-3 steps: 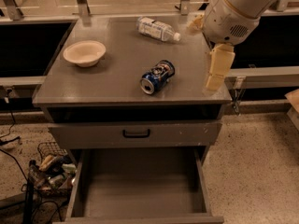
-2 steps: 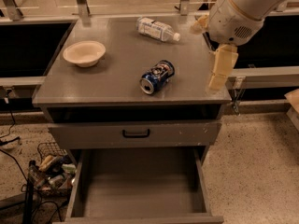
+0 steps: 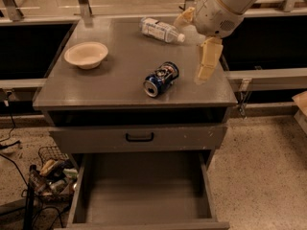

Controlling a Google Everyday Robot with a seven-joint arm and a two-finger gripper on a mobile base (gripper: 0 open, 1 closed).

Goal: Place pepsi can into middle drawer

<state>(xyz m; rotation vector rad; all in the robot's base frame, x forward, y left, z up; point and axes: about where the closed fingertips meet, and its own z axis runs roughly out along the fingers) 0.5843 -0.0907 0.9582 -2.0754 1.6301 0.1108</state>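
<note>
The pepsi can lies on its side on the grey cabinet top, right of centre, with its silver end facing the front left. My gripper hangs over the right part of the top, just right of the can and above it, touching nothing. It is open and empty: one cream finger points down, the other sticks out to the left. The middle drawer stands pulled out at the bottom of the view, its flat grey floor bare.
A cream bowl sits at the left of the cabinet top. A clear water bottle lies at the back. A shut drawer front with a black loop handle is above the open drawer. A wire basket stands on the floor at the left.
My gripper has moved a little to the left, closer to the can. The can, bottle, bowl and drawer have not moved.
</note>
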